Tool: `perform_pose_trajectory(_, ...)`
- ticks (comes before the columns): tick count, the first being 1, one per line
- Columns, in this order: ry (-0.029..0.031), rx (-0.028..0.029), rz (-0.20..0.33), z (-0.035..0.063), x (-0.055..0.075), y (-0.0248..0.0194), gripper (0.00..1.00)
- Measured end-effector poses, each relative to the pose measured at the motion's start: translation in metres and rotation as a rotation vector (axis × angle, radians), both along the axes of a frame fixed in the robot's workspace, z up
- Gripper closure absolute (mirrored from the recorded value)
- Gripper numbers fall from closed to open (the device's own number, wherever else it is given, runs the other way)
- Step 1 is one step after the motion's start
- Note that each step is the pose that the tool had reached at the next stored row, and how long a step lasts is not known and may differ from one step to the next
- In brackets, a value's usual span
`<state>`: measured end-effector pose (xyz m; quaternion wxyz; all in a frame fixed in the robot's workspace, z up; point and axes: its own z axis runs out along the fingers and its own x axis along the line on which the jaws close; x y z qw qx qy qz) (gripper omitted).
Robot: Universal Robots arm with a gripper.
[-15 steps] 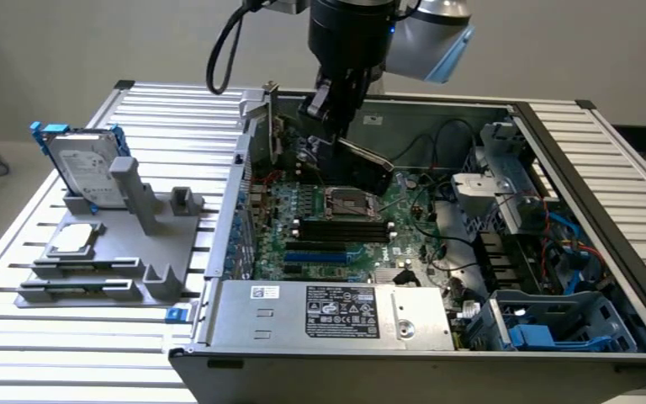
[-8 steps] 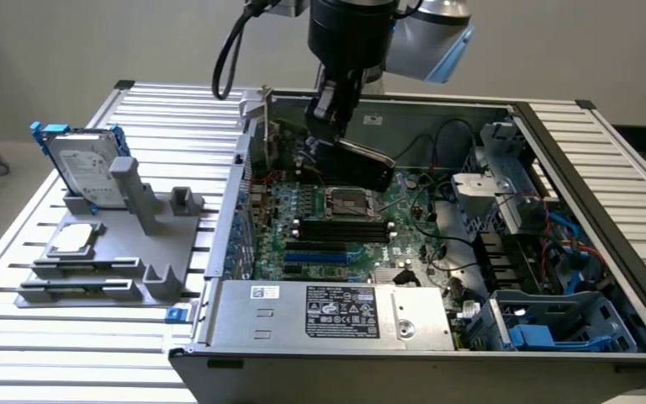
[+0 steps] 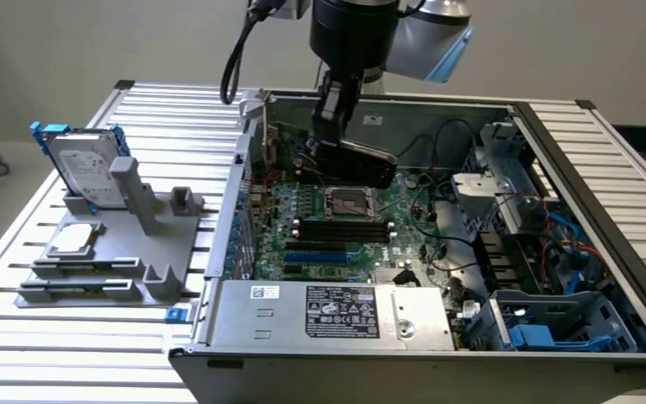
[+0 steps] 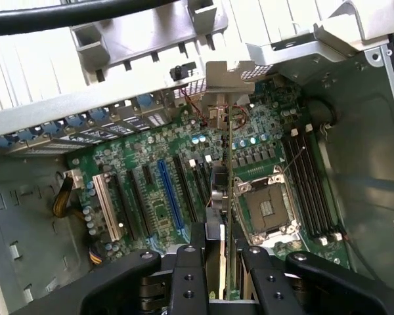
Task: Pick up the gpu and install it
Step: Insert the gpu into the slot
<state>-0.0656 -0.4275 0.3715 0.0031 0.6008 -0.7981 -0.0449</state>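
Power-supply label [image 3: 343,310] print: not legible. The gpu [image 3: 359,162] is clamped edge-on in the downward-pointing hand [image 4: 224,252], at twelve o'clock of the processor socket [image 3: 346,203].

Arm [image 3: 352,34] hangs vertical, tool [image 4: 224,259] pointing down, gripping.

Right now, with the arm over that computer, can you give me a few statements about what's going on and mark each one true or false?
1. The gripper is clamped on the gpu over the motherboard. True.
2. The hard drive lies inside the computer case. False: it stands on the grey holder outside the case, at the exterior view's left.
3. The processor chip lies on the grey holder. True.
4. A lid covers the computer case. False: the case is open and the motherboard shows.
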Motion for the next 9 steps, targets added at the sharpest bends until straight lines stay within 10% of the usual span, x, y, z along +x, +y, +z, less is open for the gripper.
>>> perform_pose_trajectory(4,-0.0092,0.0005,0.032,-0.0001,0.001,0.0,0.74)
perform_pose_trajectory(9,-0.0381,0.0001,0.098,-0.0008,0.0011,0.0,0.74)
